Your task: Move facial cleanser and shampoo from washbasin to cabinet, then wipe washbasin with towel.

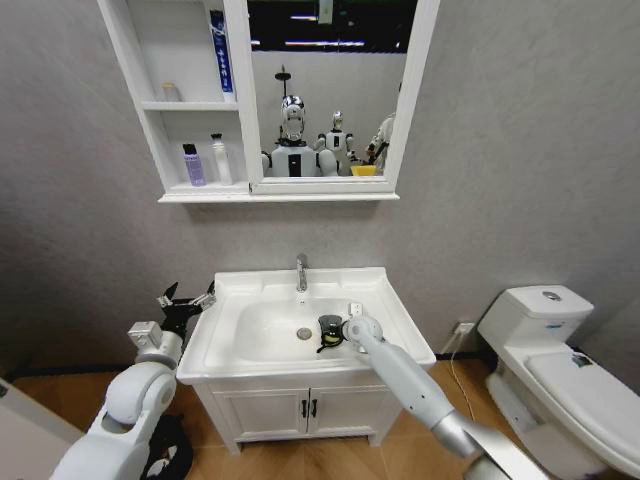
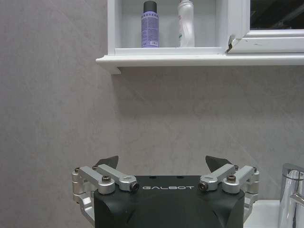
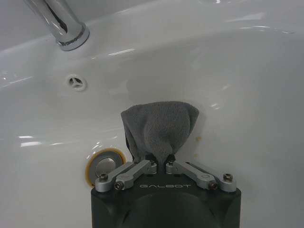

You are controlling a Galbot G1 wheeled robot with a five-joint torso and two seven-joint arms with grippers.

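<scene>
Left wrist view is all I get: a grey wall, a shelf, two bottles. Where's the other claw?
Observer: The right claw is down in the washbasin, shut on the grey towel.
Operator: Is it near the drain?
Observer: Yes, the towel sits in the bowl just beside the drain, on the side away from your claw.
Operator: And where's my claw really?
Observer: The left claw hangs open beside the basin's left edge, outside the bowl.
Operator: Anything else on the cabinet?
Observer: A blue tube stands on the shelf above your purple bottle and white bottle.
</scene>
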